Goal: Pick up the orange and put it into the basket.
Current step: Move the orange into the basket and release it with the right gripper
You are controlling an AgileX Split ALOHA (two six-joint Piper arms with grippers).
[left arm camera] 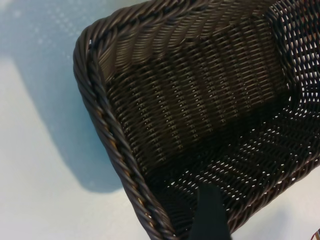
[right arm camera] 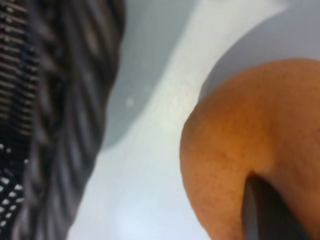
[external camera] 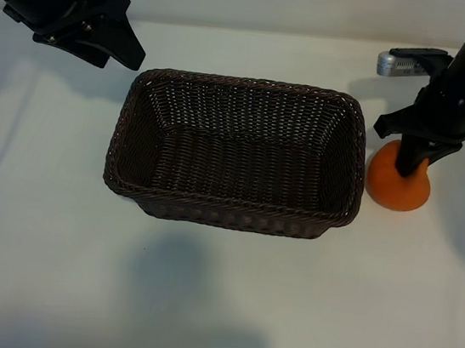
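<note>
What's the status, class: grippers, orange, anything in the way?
Right gripper down on orange, beside basket. Left gripper open, parked. Basket rim between.

you get the exterior view steeply from above, taking in the whole basket (external camera: 237, 152). your left wrist camera peers down into it; your right wrist camera sits close against the orange (right arm camera: 255, 150), its rim alongside.

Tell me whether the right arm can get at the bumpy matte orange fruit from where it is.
Probably yes: the right gripper is already down on the orange fruit, beside the dark woven wicker basket, with nothing between them. One finger presses its skin.
</note>
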